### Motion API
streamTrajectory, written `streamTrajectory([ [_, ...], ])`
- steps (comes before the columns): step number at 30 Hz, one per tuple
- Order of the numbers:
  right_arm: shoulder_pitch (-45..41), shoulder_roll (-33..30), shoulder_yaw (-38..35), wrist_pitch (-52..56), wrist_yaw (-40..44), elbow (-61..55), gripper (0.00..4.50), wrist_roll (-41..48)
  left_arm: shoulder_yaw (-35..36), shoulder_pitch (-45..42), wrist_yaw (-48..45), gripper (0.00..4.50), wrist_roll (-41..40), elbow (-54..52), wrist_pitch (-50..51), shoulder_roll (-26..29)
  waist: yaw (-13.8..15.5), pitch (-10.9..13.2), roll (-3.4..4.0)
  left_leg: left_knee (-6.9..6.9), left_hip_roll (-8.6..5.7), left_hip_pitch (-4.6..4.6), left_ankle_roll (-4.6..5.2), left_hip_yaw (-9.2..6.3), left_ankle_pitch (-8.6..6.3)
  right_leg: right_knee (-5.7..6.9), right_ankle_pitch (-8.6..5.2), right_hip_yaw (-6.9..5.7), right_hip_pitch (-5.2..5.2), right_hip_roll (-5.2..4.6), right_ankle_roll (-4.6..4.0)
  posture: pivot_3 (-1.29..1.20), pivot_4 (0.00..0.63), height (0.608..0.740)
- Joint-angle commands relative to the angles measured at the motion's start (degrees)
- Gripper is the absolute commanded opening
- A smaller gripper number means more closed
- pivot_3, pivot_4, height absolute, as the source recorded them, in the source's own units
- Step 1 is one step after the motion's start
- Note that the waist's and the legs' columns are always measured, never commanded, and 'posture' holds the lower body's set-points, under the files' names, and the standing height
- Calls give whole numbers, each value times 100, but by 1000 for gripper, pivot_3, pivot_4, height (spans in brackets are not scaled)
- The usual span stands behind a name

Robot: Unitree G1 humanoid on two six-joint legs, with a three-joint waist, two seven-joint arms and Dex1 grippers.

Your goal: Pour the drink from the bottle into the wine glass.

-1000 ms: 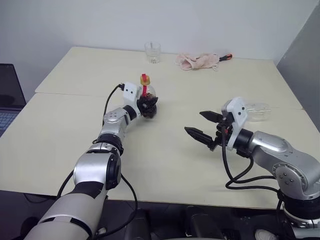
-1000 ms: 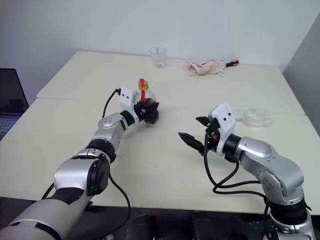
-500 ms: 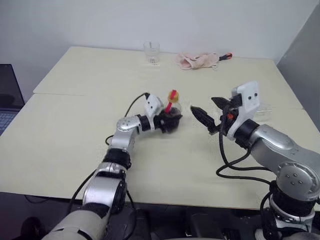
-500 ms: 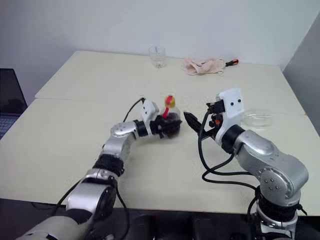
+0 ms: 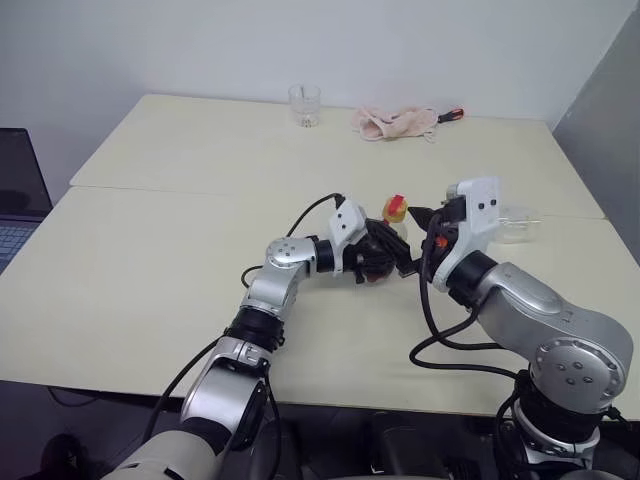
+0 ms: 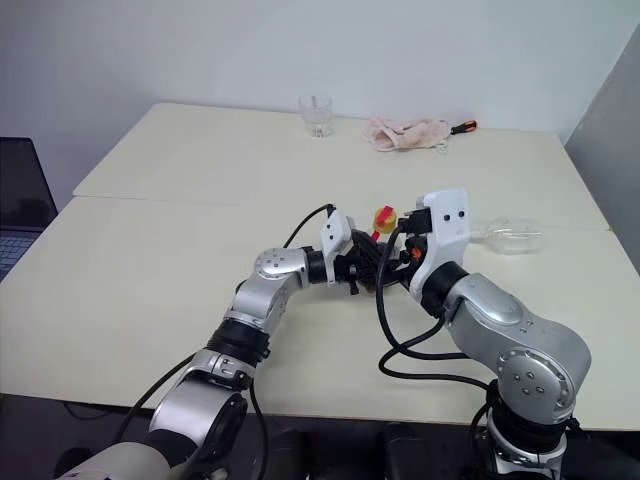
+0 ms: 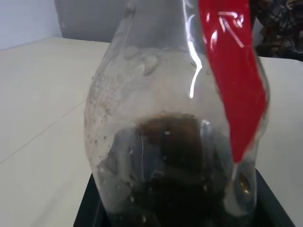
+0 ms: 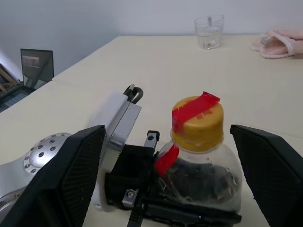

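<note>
A: Jaws? Left gripper (image 8: 156,198) clamped on the bottle (image 8: 201,175) belly, mid-table, upright. Right gripper (image 8: 170,177) jaws wide apart, either side of the yellow cap (image 8: 197,124).

B: Drink (image 7: 175,179)?

A: Dark, low in bottle. Wine glass (image 5: 510,224) lying down, right of the arms.

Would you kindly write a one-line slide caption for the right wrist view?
Open right gripper frames the yellow-capped bottle of dark drink, held by the left gripper; tumbler behind.
</note>
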Motion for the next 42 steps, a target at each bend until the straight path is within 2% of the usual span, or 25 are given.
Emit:
streamTrajectory([
  [1,-98,56,-5,-185,-76,-57,4500,-62,-12,-27,16,1420,-172,-320,-62,-57,-2,0,0,0,0,0,0,-1,0,0,0,-1,0,0,0,0,150,740],
  [9,-216,75,-69,-403,-135,164,4500,-278,-30,79,-100,1367,-265,-493,-5,-55,0,0,0,0,0,0,0,-4,0,-2,0,-5,0,0,1,0,150,740],
  [13,-96,-169,-163,-444,142,5,4500,-96,26,38,-353,1322,-438,-468,-42,32,2,0,0,-2,0,-2,0,-4,0,-3,-1,-6,0,0,1,0,150,740],
  [19,153,-1235,-831,-351,835,-528,4500,987,189,-169,-1225,1293,-904,-290,1,394,-2,2,2,-5,0,-1,1,-5,0,-5,-4,-8,0,0,5,0,150,740],
  [25,262,-1871,-920,-524,835,-529,4500,1761,101,-381,-1810,1293,-1016,-70,-62,508,-1,2,2,-5,-1,-1,1,-10,0,-6,-8,-7,3,0,8,0,150,740],
  [33,12,-1599,-249,-902,204,-316,4500,1664,35,-375,-2031,1277,-980,-55,-106,423,-10,2,2,-5,-1,-1,2,-15,-1,-6,-9,-1,1,3,9,0,150,740],
  [42,-123,-1319,108,-1137,-484,-118,4500,1460,65,-373,-1922,1266,-949,-27,-195,399,-6,2,3,-5,0,-2,2,-14,0,-7,-9,0,1,2,9,0,150,740],
])
